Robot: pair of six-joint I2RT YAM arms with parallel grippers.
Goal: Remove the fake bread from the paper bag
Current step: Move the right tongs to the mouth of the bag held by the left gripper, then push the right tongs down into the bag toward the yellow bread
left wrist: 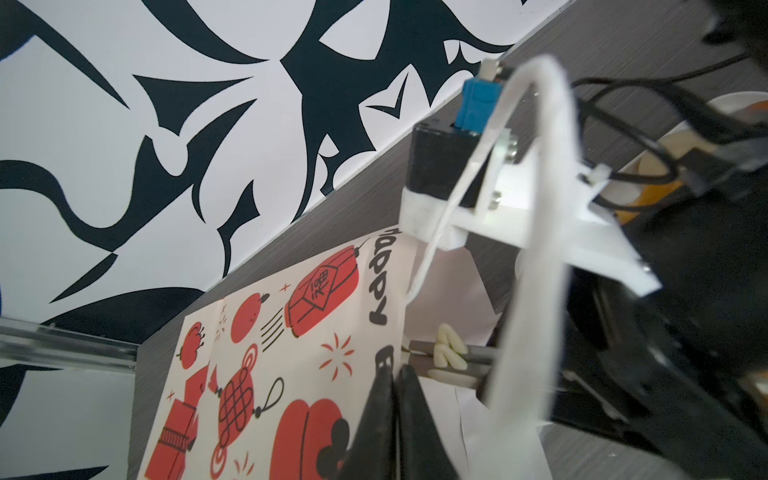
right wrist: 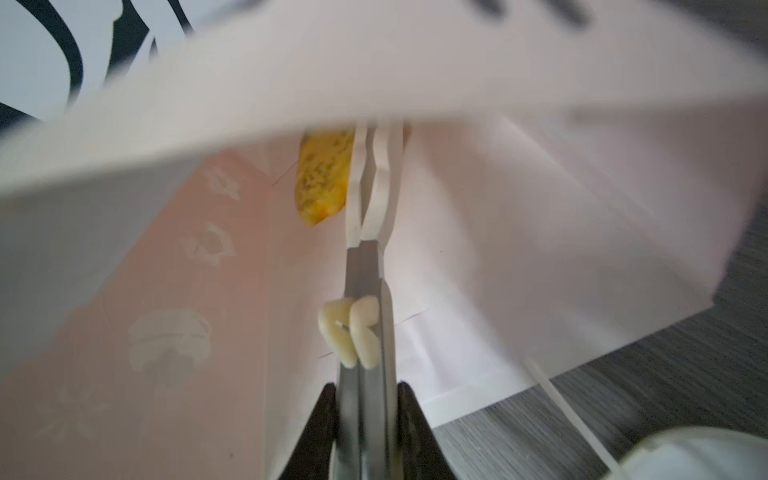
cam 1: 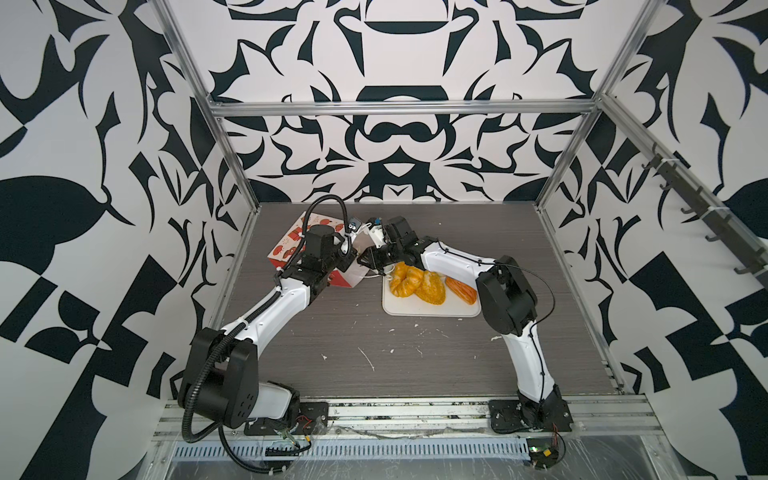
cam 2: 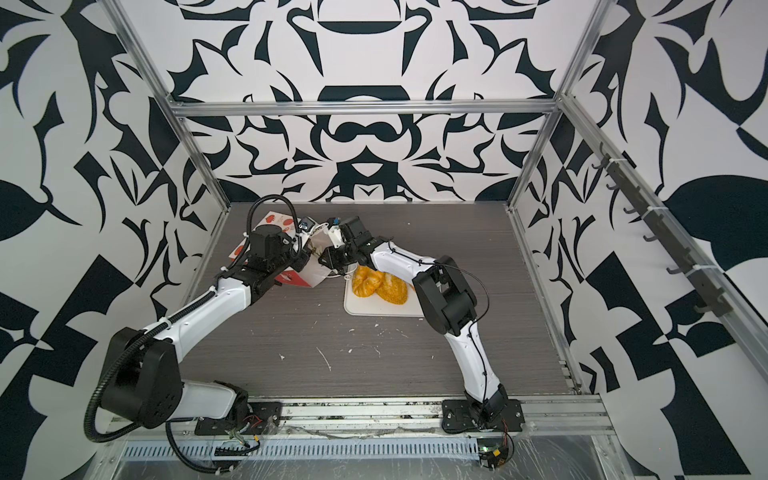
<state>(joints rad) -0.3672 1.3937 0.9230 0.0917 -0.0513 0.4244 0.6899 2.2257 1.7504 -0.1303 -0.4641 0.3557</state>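
Right wrist: paper bag (right wrist: 374, 75), tongs (right wrist: 365, 270) partly hide bread (right wrist: 322, 178).

Black-and-white patterned walls (cam 1: 395, 62) on an aluminium frame (cam 1: 399, 108) enclose a grey wood-grain tabletop (cam 1: 415, 365) flecked with white.

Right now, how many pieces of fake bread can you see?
4: a twisted ring, a yellow-orange piece and an oblong loaf on the white tray, one yellow piece inside the paper bag. More may be hidden.

a lab test cell: aluminium frame (cam 1: 399, 109), black-and-white patterned walls (cam 1: 83, 124).
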